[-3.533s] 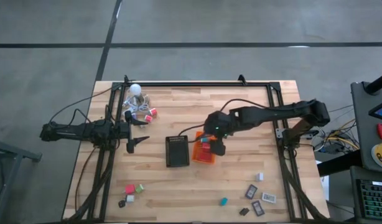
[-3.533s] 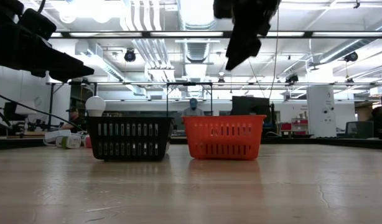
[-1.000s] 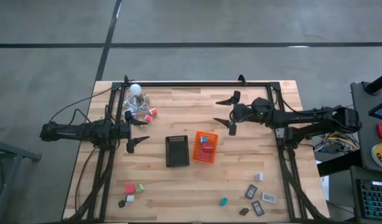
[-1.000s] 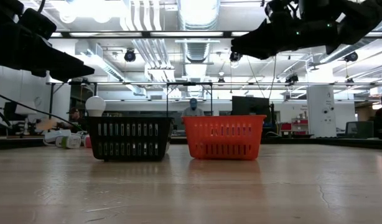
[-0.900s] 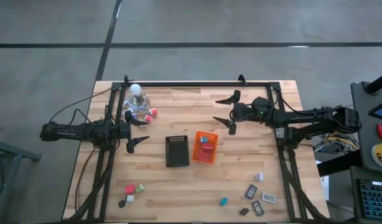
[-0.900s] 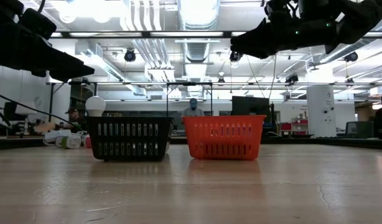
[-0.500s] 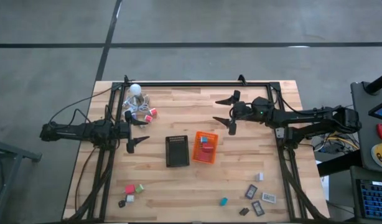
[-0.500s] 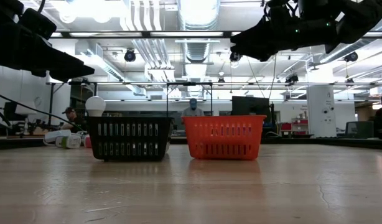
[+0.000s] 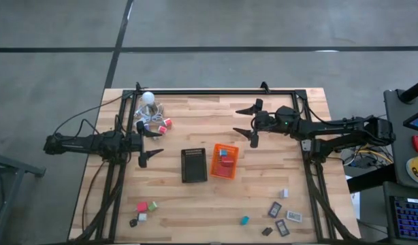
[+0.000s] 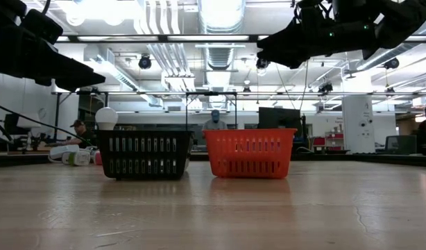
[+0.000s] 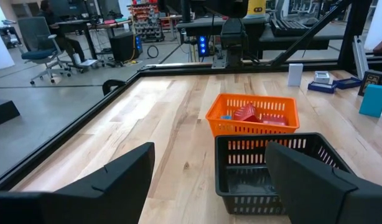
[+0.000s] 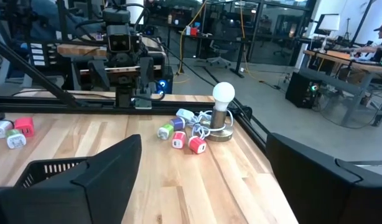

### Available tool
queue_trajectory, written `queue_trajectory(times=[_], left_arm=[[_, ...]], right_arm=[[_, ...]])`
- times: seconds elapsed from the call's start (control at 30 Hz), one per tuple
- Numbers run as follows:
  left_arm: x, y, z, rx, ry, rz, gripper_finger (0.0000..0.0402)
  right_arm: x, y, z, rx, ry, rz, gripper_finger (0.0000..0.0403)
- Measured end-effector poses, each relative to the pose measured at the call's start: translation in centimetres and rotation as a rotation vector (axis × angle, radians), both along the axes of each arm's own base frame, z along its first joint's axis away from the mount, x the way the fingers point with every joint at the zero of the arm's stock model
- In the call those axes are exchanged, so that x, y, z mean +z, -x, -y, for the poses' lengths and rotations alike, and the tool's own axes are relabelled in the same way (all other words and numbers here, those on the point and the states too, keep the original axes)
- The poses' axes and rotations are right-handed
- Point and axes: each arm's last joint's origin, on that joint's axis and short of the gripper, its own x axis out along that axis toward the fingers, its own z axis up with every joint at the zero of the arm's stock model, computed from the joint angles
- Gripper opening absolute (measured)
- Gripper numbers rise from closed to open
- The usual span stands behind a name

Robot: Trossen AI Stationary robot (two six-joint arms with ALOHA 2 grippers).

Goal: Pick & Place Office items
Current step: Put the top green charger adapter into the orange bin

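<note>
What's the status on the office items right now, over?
Both grippers, left and right, open, empty. Some items in orange tray; more loose near table's front edge. Nothing blocking.

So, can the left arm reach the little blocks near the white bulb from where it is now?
Probably yes. The left gripper is open and empty beside the table's left edge, and the blocks by the bulb lie close to it, with only bare wood between; the coiled cable might hamper a grasp.

orange tray (image 9: 224, 161), black tray (image 9: 194, 165), teal block (image 9: 244, 220)
</note>
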Motion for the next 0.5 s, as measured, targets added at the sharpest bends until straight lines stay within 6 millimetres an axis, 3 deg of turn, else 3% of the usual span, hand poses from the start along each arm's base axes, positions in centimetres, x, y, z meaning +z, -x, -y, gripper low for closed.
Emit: queue_trajectory(times=[0.5], left_arm=[[0.09,-0.04,-0.02,0.006,0.002,0.016,0.031]], right_arm=[[-0.01,-0.01,-0.01,0.0,0.0,0.0,0.0331]])
